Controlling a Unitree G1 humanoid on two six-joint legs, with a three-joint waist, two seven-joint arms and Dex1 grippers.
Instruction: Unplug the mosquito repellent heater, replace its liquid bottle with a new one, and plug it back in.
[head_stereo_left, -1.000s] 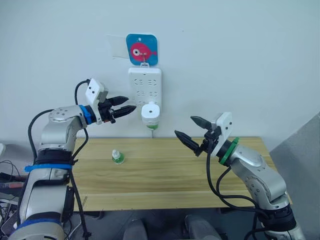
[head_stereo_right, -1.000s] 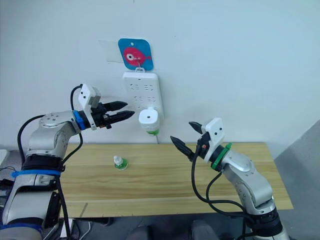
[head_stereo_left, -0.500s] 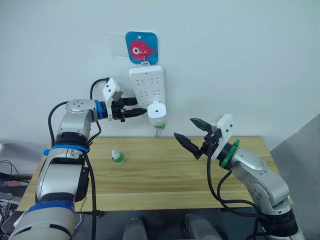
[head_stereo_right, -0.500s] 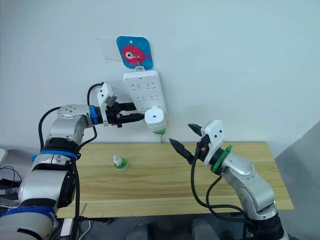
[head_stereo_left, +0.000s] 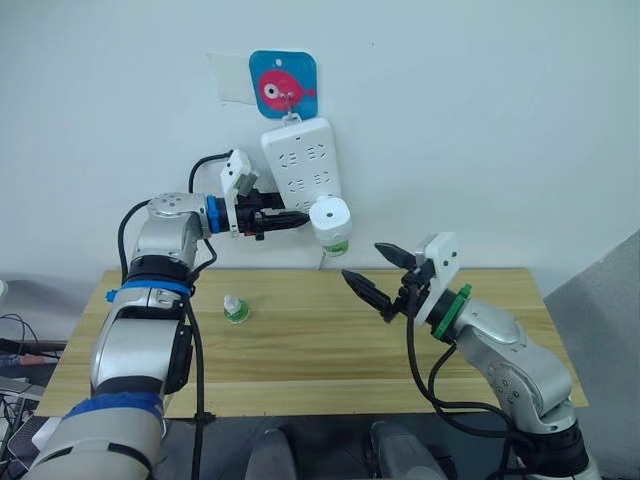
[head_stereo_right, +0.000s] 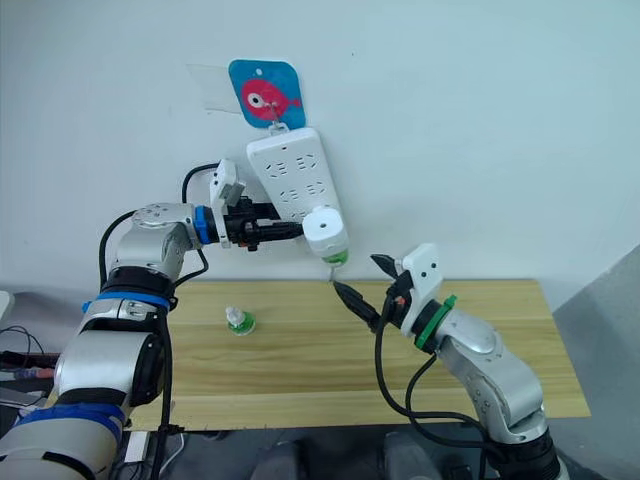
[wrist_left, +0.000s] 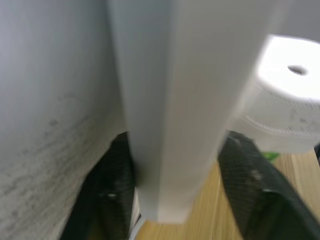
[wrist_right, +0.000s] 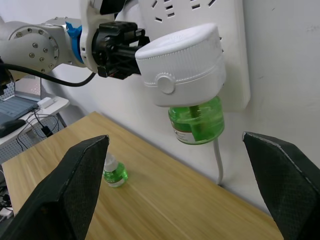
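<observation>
The white mosquito repellent heater (head_stereo_left: 330, 215) is plugged into the bottom of a white power strip (head_stereo_left: 300, 165) hanging on the wall, and the strip hangs tilted. A green liquid bottle (head_stereo_left: 338, 246) sits under the heater. My left gripper (head_stereo_left: 298, 217) is shut on the strip's lower edge, just left of the heater; in the left wrist view its fingers (wrist_left: 112, 185) press both sides of the strip. My right gripper (head_stereo_left: 360, 259) hangs open below and right of the heater, holding nothing. A small green bottle (head_stereo_left: 234, 312) stands on the table.
The wooden table (head_stereo_left: 300, 350) runs along the wall. The strip hangs from a blue hook plate with a pink fish (head_stereo_left: 283, 78), and its cable (head_stereo_left: 322, 262) drops behind the table.
My left gripper moved right and closed on the strip's lower edge. The strip, with the heater, has swung to a tilt. My right gripper edged toward the heater.
</observation>
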